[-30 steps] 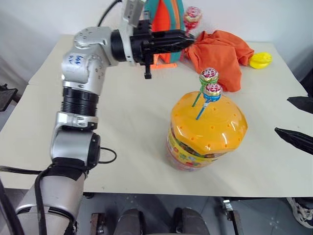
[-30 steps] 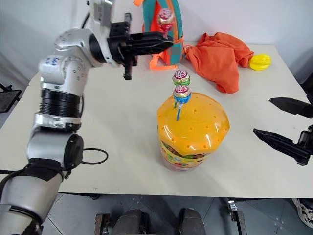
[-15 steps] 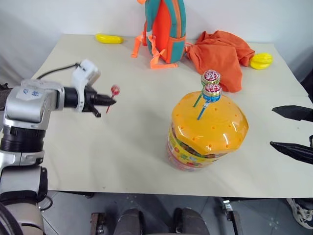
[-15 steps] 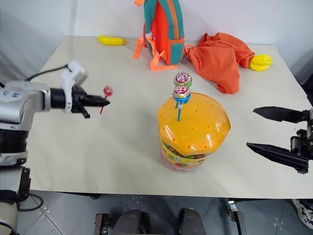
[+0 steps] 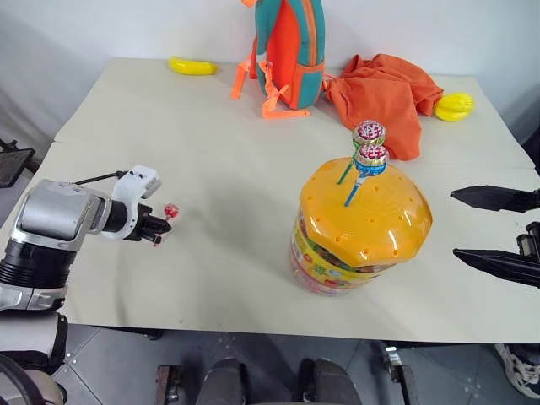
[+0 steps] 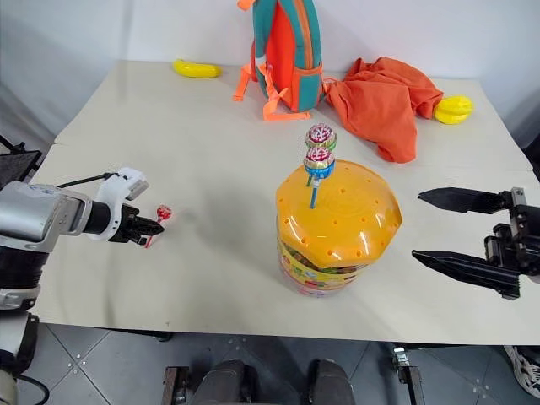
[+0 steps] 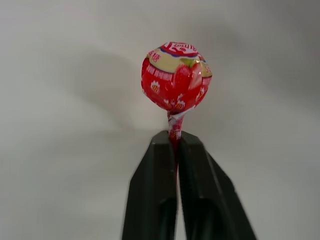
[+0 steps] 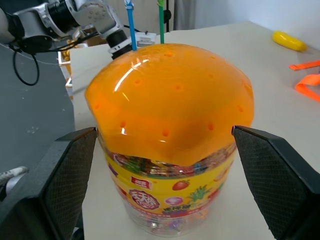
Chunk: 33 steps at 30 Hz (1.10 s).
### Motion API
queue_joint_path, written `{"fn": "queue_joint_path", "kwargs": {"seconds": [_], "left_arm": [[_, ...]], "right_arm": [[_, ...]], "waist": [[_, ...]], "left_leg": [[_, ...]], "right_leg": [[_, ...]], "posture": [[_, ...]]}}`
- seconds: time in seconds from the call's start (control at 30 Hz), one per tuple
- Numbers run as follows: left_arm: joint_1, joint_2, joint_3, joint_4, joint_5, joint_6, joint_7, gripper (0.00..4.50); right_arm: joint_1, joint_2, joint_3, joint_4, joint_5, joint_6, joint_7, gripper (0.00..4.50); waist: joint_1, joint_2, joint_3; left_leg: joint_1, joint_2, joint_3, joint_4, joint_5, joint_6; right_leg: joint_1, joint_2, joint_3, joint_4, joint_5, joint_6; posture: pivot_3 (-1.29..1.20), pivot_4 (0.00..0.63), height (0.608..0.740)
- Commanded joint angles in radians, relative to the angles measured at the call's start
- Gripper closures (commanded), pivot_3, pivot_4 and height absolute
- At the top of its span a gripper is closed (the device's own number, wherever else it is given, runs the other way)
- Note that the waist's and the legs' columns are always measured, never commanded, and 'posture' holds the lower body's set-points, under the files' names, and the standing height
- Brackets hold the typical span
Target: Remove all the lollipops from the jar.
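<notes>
Pale tabletop (image 5: 236, 169) carries the jar (image 5: 361, 224) with two lollipops (image 5: 369, 143) standing in its lid, while the left gripper (image 5: 159, 227), low near the table's left edge, pinches the red lollipop (image 5: 171, 211) by its stick, seemingly to set it down, and the right gripper (image 6: 460, 232) waits wide open beside the jar

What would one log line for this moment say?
left gripper: shut on red lollipop, low over table | right gripper: open beside jar | in lid: two lollipops

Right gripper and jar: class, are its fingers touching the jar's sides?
Apart. In the right eye view the right gripper sits clear of the jar, with bare table between them, fingers spread wide.
</notes>
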Motion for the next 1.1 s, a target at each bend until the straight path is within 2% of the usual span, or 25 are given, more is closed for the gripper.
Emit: {"fn": "queue_joint_path", "kwargs": {"seconds": [0.03, 0.27, 0.37, 0.5, 0.63, 0.77, 0.9, 1.1], "left_arm": [[-0.034, 0.051, -0.021, -0.018, -0.019, 0.04, -0.001, 2.92], [-0.104, 0.091, -0.045, -0.042, -0.047, 0.025, -0.018, 0.78], [-0.14, 0.073, -0.006, -0.042, -0.067, -0.046, -0.039, 0.02], [-0.16, 0.032, 0.086, -0.089, -0.132, -0.306, -0.144, 0.02], [-0.143, -0.058, 0.192, -0.08, -0.188, -0.612, -0.249, 0.02], [-0.168, -0.246, 0.245, -0.001, -0.298, -0.89, -0.446, 0.02], [-0.212, -0.353, 0.205, 0.07, -0.317, -1.003, -0.586, 0.02], [-0.276, -0.504, 0.14, 0.173, -0.292, -1.075, -0.632, 0.02]], "right_arm": [[0.005, 0.009, -0.023, -0.029, -0.023, -0.038, -0.008, 0.0], [-0.011, 0.013, -0.039, 0.005, 0.051, 0.009, -0.004, 0.0], [-0.003, 0.009, -0.041, 0.009, 0.041, -0.006, 0.034, 0.0], [-0.059, 0.012, -0.035, 0.039, 0.036, -0.054, 0.041, 0.0], [-0.094, 0.01, -0.033, 0.046, 0.052, -0.061, 0.055, 0.0], [-0.108, 0.044, -0.041, 0.02, 0.112, -0.052, 0.048, 0.0], [-0.089, 0.088, -0.052, -0.034, 0.151, -0.047, 0.0, 0.0], [-0.042, 0.144, -0.066, -0.109, 0.154, -0.063, -0.078, 0.0]], "waist": [[0.0, 0.0, 0.0], [0.005, 0.0, 0.0], [0.008, 0.0, 0.0], [0.007, 0.0, 0.0], [0.006, 0.0, 0.0], [0.01, 0.0, 0.0], [0.005, 0.0, 0.0], [0.006, 0.0, 0.0]], "left_leg": [[0.0, 0.0, 0.0, 0.0, 0.0, 0.0], [0.0, 0.0, 0.0, 0.001, 0.0, 0.0], [0.0, 0.0, 0.0, 0.001, 0.0, 0.0], [0.0, 0.0, 0.0, 0.001, 0.0, 0.0], [-0.001, 0.0, 0.0, 0.002, 0.0, 0.0], [-0.001, 0.0, 0.0, 0.003, 0.0, 0.0], [-0.002, 0.0, 0.0, 0.004, 0.0, 0.0], [-0.002, 0.0, -0.001, 0.004, 0.0, 0.001]], "right_leg": [[0.0, 0.0, 0.0, 0.0, 0.0, 0.0], [0.0, 0.0, 0.0, 0.0, 0.0, 0.0], [0.0, 0.0, 0.0, 0.0, 0.0, 0.0], [0.0, 0.0, 0.0, 0.0, 0.0, 0.0], [0.0, 0.0, 0.0, 0.001, 0.0, 0.0], [0.0, 0.0, -0.001, 0.002, 0.0, 0.0], [0.0, 0.0, -0.001, 0.002, 0.0, 0.0], [0.0, 0.0, -0.001, 0.002, 0.0, 0.0]], "posture": [[0.0, 0.15, 0.74], [0.0, 0.15, 0.74], [0.0, 0.15, 0.74], [0.0, 0.15, 0.74], [0.0, 0.15, 0.74], [0.0, 0.15, 0.74], [0.0, 0.15, 0.74], [0.0, 0.15, 0.74]]}}
